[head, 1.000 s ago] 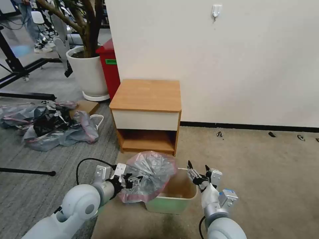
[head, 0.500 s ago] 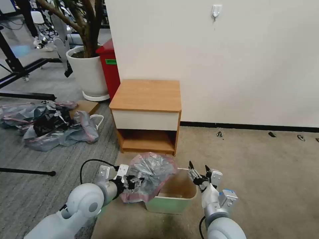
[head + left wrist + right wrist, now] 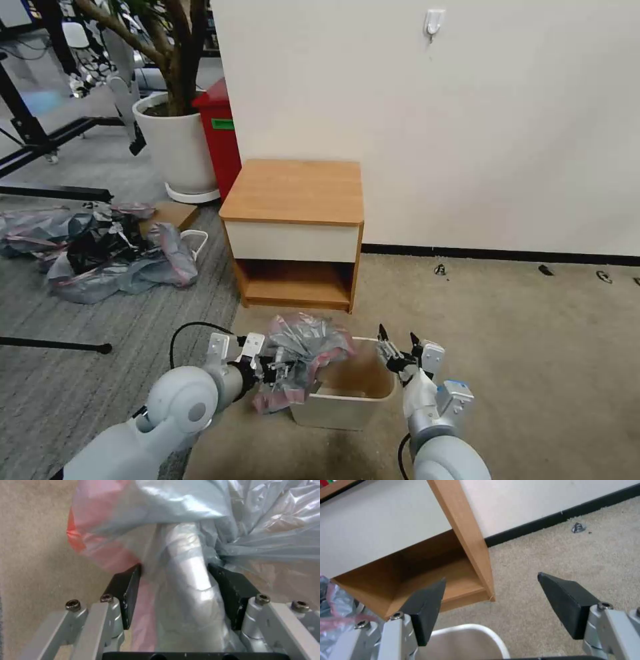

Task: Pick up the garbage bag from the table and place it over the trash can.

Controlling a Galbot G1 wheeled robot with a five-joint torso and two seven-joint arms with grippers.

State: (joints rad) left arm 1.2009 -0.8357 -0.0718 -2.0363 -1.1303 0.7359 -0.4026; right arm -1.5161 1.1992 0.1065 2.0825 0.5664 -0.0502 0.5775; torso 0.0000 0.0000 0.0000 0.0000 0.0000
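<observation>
The garbage bag [image 3: 308, 342], crinkled grey plastic with a pink band, hangs bunched over the near-left corner of the cream trash can [image 3: 347, 412] on the carpet. My left gripper [image 3: 283, 373] is at the can's left side, part open around a thick fold of the bag [image 3: 186, 555]; the plastic fills the gap between both black pads [image 3: 128, 595]. My right gripper [image 3: 398, 341] hovers open above the can's right rim, nothing between its fingers [image 3: 568, 602]. The wooden table [image 3: 293, 190] stands just behind the can, its top bare. The right wrist view catches the can's rim [image 3: 471, 629] and a bit of the bag [image 3: 333, 597].
A heap of grey and black bags [image 3: 100, 253] lies on the floor to the left. A white plant pot [image 3: 177, 150] and a red bin [image 3: 220, 130] stand behind the table by the wall. Open carpet stretches to the right.
My left gripper moved right and down with the bag, which has sagged from a puffed shape into a crumpled bunch on the can's left corner. The right gripper barely moved.
</observation>
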